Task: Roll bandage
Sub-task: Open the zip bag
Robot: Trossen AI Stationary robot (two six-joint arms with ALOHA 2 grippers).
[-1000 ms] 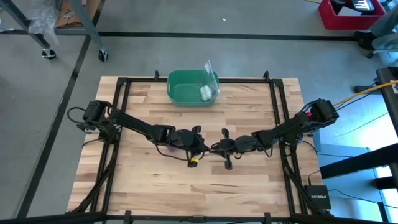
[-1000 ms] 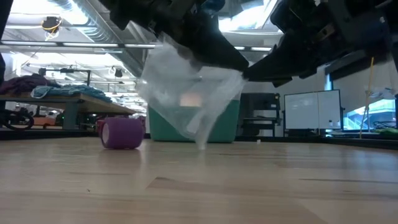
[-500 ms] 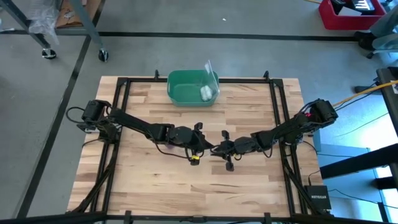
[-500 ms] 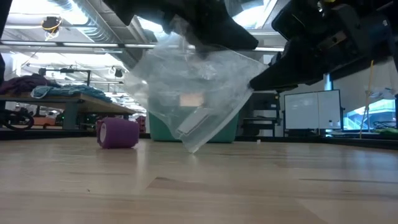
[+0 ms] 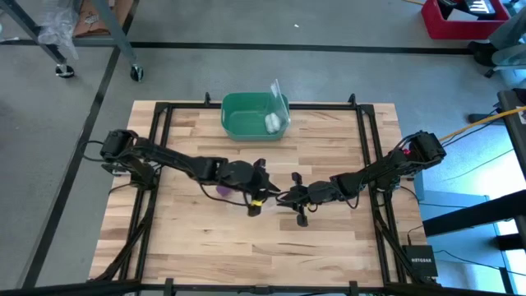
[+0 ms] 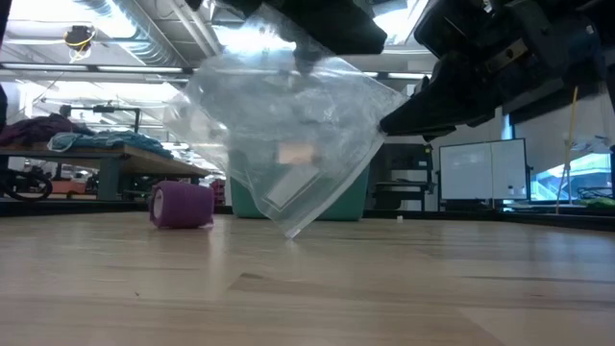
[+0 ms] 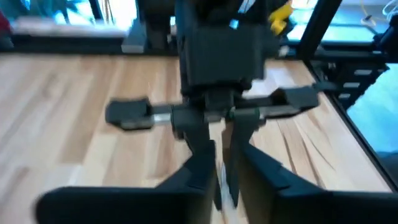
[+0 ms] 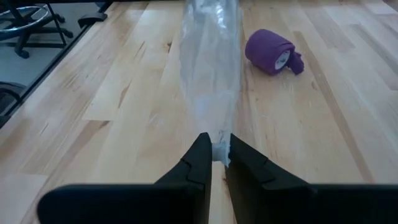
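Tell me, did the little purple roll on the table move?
Yes, slightly. In the low view the purple fabric roll sits just left of the green bin, a little further left than before; the clear plastic bag also swung.

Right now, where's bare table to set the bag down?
Bare wood along the near table edge, below both arms, and left of the purple bandage. Crowded mid-table, where both grippers hold the plastic bag, and at the far edge by the green bin.
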